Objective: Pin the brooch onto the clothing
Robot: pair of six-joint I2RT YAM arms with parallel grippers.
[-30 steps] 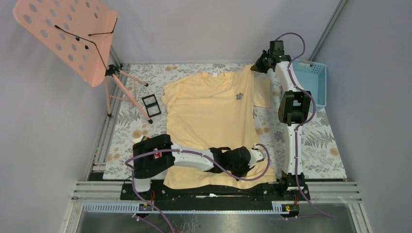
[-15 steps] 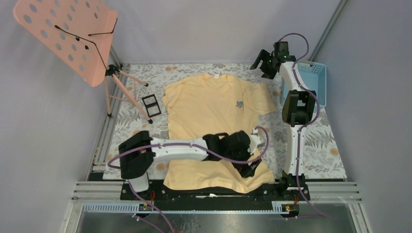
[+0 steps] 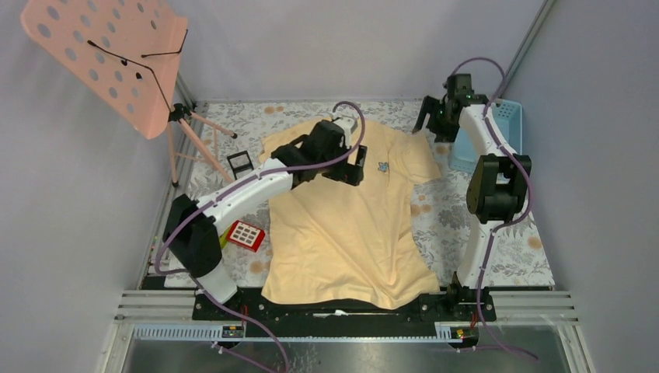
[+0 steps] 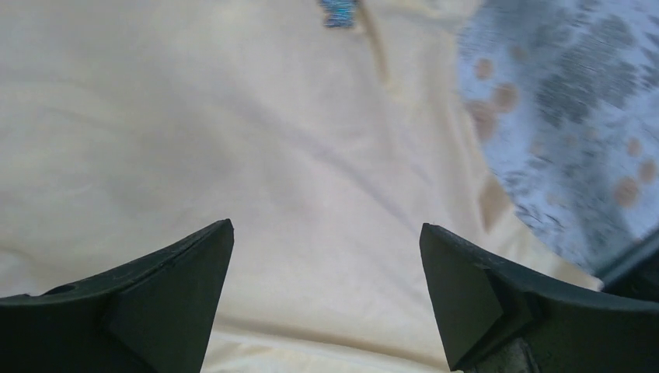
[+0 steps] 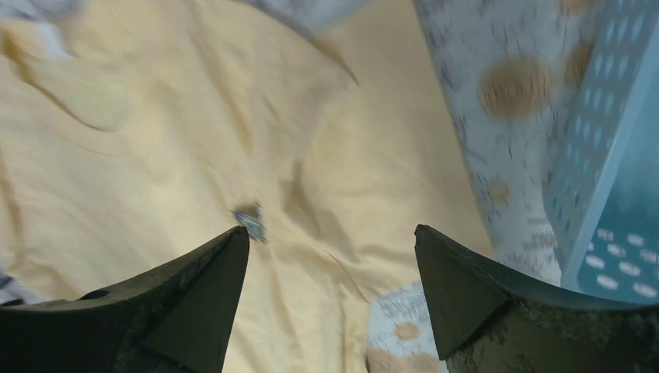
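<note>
The clothing (image 3: pixel 342 217) is a pale yellow T-shirt spread flat on the floral cloth, neck at the far side. The brooch (image 3: pixel 382 166) is a small grey-blue ornament sitting on the shirt's chest. My left gripper (image 3: pixel 356 165) hovers over the chest just left of the brooch, open and empty. In the left wrist view the brooch (image 4: pixel 339 12) shows at the top edge, well ahead of the gripper (image 4: pixel 326 227). My right gripper (image 3: pixel 430 124) is open and empty above the right sleeve. In the right wrist view the brooch (image 5: pixel 251 220) lies by the left fingertip of the gripper (image 5: pixel 332 229).
A blue basket (image 3: pixel 497 128) stands at the far right beside the right arm, and shows again in the right wrist view, basket (image 5: pixel 614 155). A red keypad toy (image 3: pixel 246 235) lies left of the shirt. A black frame (image 3: pixel 242 167) and a pink music stand (image 3: pixel 109 54) are at the far left.
Both grippers went from shut to open. The left arm swung from the shirt's lower right hem up to the chest. The right gripper let go of the sleeve and drew back right.
</note>
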